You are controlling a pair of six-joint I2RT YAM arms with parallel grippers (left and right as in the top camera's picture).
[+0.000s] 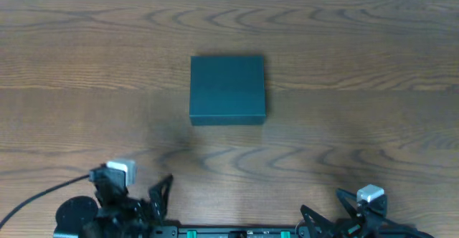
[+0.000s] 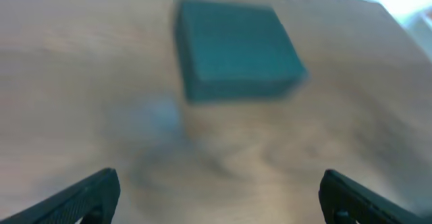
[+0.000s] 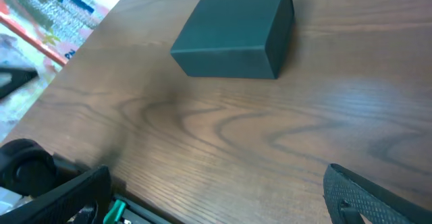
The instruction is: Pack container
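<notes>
The container (image 1: 227, 89), a dark teal-green square box with its lid shut, sits in the middle of the wooden table. It also shows in the left wrist view (image 2: 233, 48), blurred, and in the right wrist view (image 3: 236, 30). My left gripper (image 1: 136, 195) is open and empty at the front left edge, its fingers wide apart in the left wrist view (image 2: 219, 197). My right gripper (image 1: 337, 209) is open and empty at the front right edge, well short of the container, its fingers wide apart in the right wrist view (image 3: 216, 193).
The wooden table (image 1: 358, 123) spreads all round the container. A black cable (image 1: 36, 195) runs off the left arm at the front left. Colourful clutter (image 3: 47, 15) lies beyond the table's edge in the right wrist view.
</notes>
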